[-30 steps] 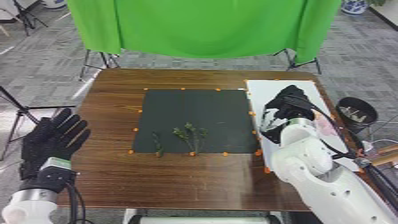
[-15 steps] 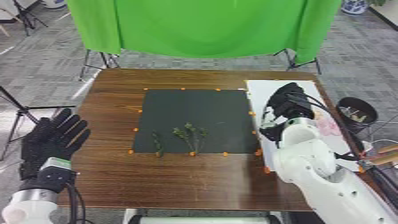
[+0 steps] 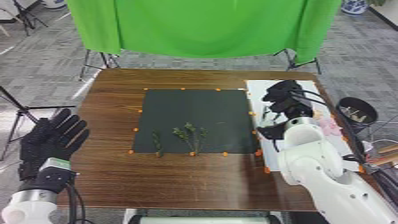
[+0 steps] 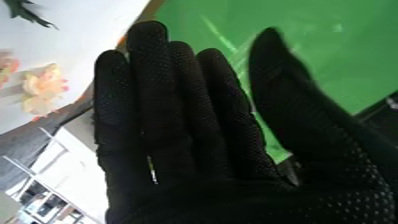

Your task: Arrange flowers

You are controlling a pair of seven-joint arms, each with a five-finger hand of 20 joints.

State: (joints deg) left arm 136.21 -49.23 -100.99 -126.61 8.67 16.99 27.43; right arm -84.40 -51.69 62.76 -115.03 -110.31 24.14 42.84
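My right hand [image 3: 286, 97] is over the white sheet in the head view, its fingers pointing toward the sheet's far part. In the right wrist view that hand [image 4: 191, 135] has straight fingers and a thumb held apart, with nothing in its grasp. Pink flowers [image 3: 329, 126] lie on the sheet beside the right wrist; the wrist view shows a pale pink and orange flower [image 4: 44, 86] and a green leafy piece [image 4: 31, 15]. Green sprigs [image 3: 189, 136] and a single stem [image 3: 157, 142] lie on the dark mat's near part. My left hand [image 3: 53, 140] is open at the table's left edge.
The dark mat [image 3: 191, 107] has orange markers around its border. The white sheet [image 3: 281, 162] covers the right side of the brown table [image 3: 178, 185]. A black bin [image 3: 357, 111] stands on the floor at the right, and a green cloth [image 3: 204, 27] hangs beyond the table.
My right hand has shifted slightly back toward the far part of the white sheet, and its forearm has turned a little. The left hand and the sprigs on the mat have stayed put.
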